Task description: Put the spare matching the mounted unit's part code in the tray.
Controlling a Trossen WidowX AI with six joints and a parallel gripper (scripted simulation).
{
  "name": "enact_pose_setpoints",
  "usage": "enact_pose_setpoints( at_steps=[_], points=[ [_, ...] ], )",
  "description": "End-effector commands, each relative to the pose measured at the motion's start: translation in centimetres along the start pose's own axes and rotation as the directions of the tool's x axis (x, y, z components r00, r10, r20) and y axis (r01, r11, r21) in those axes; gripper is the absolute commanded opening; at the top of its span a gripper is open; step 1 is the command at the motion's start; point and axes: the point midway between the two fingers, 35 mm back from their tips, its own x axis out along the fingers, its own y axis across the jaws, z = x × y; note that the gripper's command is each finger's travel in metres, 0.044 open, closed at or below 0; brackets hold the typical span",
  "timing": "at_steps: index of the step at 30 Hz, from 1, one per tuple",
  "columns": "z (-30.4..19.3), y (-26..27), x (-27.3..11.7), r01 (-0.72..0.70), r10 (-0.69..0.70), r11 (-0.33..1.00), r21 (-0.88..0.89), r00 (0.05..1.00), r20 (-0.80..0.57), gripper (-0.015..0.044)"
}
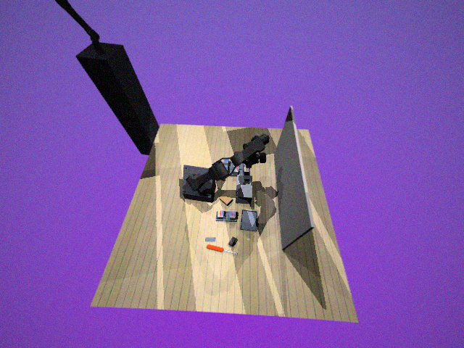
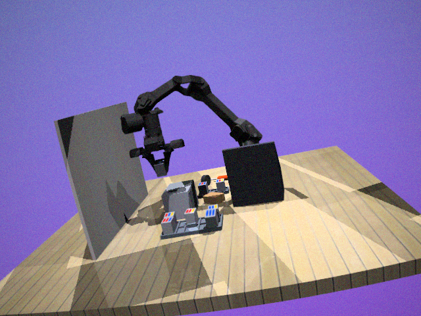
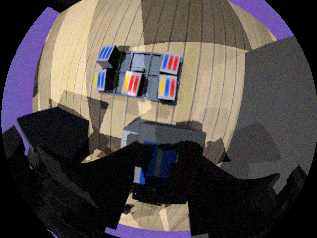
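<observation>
Pincer (image 1: 256, 160) (image 2: 160, 166) (image 3: 164, 147) is closed on a grey spare (image 2: 161, 168) (image 3: 161, 160), held between its fingertips, above the table (image 1: 209, 284) (image 2: 306, 234) (image 3: 69, 64). Spare points down out of the pincer; long axis looks near upright, slight tilt, ends partly hidden. Striped face towards wrist cam, blue bars in shadow, full code unreadable. Risks: wrong pick if the code was misread; carried low, it could clip the grey housing (image 1: 244, 191) (image 2: 179, 200) between pincer and tray (image 1: 249, 220); off-centre grip could twist it.
</observation>
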Motion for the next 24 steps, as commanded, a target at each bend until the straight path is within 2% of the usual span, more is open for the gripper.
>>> enact_pose_setpoints(
  at_steps=[1,13,24],
  points=[
    [-3.3,-1.3,-0.6,0.013,-0.013,1.0,-0.009,1.0,0.001,0.0],
    [-13.8,-3.5,-1.2,0.032,-0.032,0.999,-0.029,0.999,-0.02,0.0],
    [-23.9,-2.8,-1.3,0.025,-0.028,0.999,-0.041,0.997,-0.074,0.0]
  ],
)
